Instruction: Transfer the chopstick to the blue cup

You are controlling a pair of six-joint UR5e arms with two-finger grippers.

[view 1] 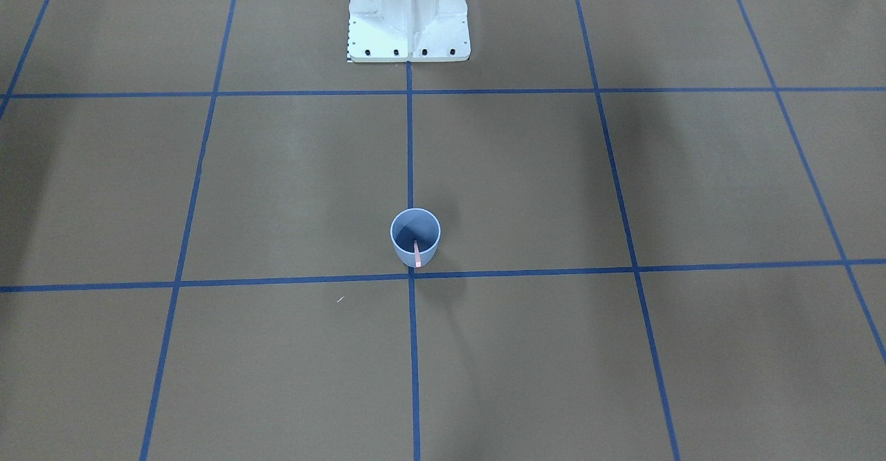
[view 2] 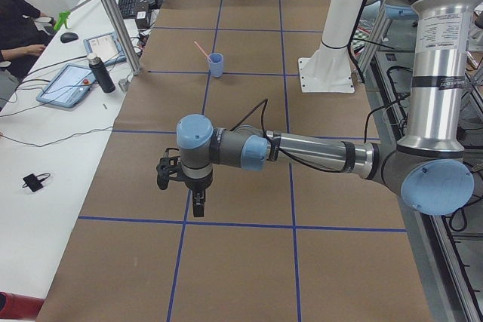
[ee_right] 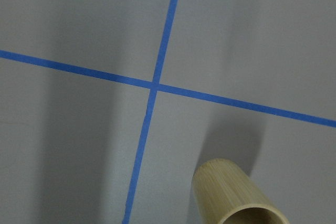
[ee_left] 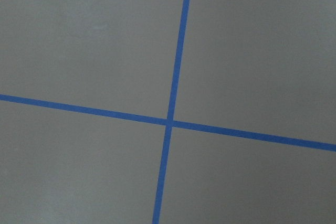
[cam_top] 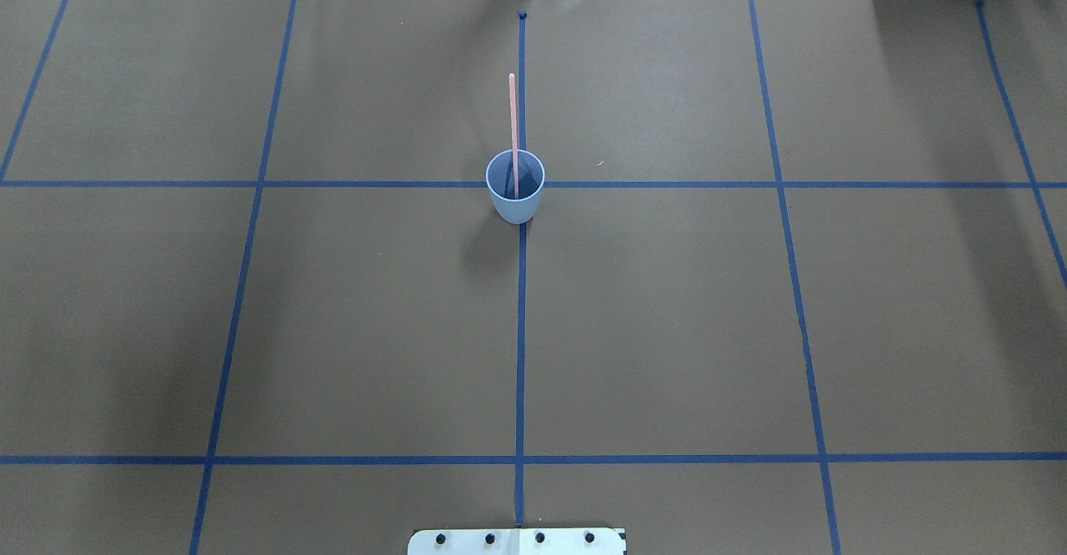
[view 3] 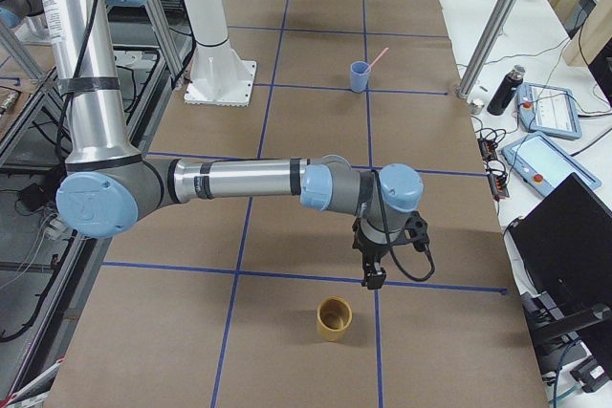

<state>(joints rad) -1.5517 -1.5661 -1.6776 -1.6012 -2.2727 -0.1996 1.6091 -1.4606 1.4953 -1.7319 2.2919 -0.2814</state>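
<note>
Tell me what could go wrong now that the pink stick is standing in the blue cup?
1. The chopstick leans on the rim of the blue cup and sticks out far above it, so a bump might tip the cup or flip the stick out.
2. The right gripper hangs close to a bamboo cup; a careless swing might knock that cup over.

Front, overhead views oppose, sharing blue cup (view 1: pixel 407 231)
</note>
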